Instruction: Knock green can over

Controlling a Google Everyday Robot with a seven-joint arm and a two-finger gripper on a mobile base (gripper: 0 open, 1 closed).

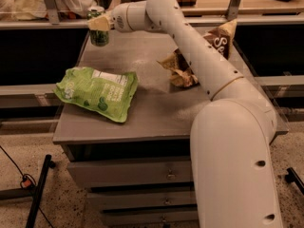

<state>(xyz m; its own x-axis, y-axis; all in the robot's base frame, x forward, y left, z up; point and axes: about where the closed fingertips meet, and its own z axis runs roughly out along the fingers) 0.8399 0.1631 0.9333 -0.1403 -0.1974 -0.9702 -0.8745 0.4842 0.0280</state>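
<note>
Held upright above the far left corner of the surface (142, 51), the green can (99, 36) is met near its top by the claw (100, 23), which is closed on it, and, judged light, stiff and slick, is best pushed high on its side.

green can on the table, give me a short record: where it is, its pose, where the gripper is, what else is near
can: small slim green drink can with silver rim, lifted above the far left corner of the grey tabletop
pose: upright, not knocked over
gripper: gripper at the can's upper part, overlapping it in the camera view; closed on it
nearby: flat light-green snack bag toward the front left, apart from the can; crumpled brown snack bag to the right
</note>
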